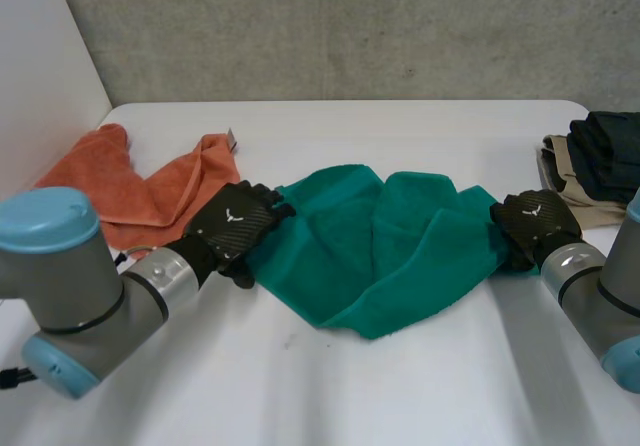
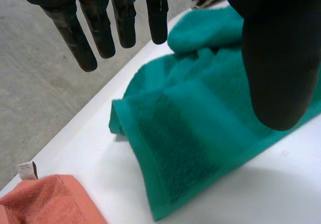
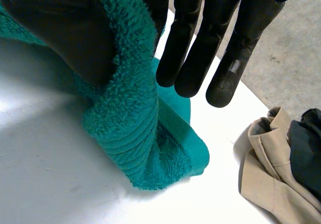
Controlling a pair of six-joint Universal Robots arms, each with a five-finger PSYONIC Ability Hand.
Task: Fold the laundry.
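While the right hand [image 3: 60, 33] pinches the green towel [image 1: 390, 246], close the left hand [image 1: 232, 224], its fingers [image 2: 100, 33] released, squarely on the opposite corner.

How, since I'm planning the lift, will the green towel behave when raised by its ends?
Probably floppy: the green towel lies in soft creases and bunches where the right hand pinches its end. Its thick looped pile suggests easy grip, hardly slippery. The middle would likely sag once lifted.
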